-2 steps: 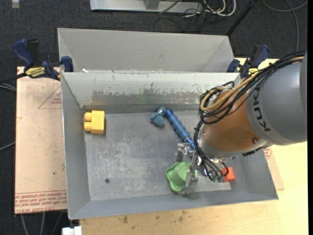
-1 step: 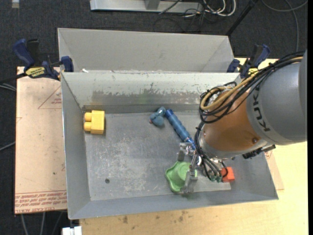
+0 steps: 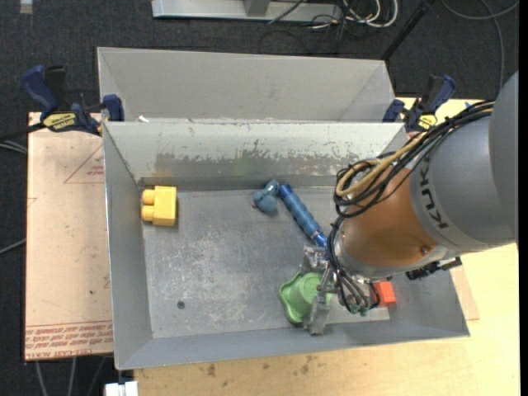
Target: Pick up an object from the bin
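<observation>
My gripper (image 3: 318, 308) is down at the bin's front right, partly hidden under the arm's orange cover. A soft green thing (image 3: 295, 297) lies right at the fingers, touching them on their left side. A blue tool with a long handle (image 3: 290, 206) lies diagonally from the bin's middle back toward the gripper, its lower end running under the arm. A small orange-red block (image 3: 384, 294) peeks out just right of the gripper, beneath the cover.
A yellow toy brick (image 3: 159, 205) sits alone at the left of the bin floor, near the back wall. The arm's bulk and its cables cover the bin's right side.
</observation>
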Robot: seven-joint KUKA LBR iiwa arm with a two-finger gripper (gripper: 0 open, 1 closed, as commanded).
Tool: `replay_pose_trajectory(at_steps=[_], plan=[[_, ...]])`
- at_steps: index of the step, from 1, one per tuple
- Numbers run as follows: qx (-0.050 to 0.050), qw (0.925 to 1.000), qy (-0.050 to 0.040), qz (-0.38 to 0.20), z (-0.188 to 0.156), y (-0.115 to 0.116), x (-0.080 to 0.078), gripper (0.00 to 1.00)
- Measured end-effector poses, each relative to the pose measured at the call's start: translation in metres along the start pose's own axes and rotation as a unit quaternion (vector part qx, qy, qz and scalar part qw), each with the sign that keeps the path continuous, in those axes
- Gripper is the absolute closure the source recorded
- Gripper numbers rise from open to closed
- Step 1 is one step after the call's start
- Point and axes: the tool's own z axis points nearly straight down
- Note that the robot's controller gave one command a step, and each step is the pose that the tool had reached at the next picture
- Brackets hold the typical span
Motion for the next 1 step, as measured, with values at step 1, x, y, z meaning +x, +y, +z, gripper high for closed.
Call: replay_pose_trajectory(at_steps=[1], plan=[[-0.001, 1.0, -0.0011, -0.001, -0.0008, 0.0009, -0.001, 0.0]])
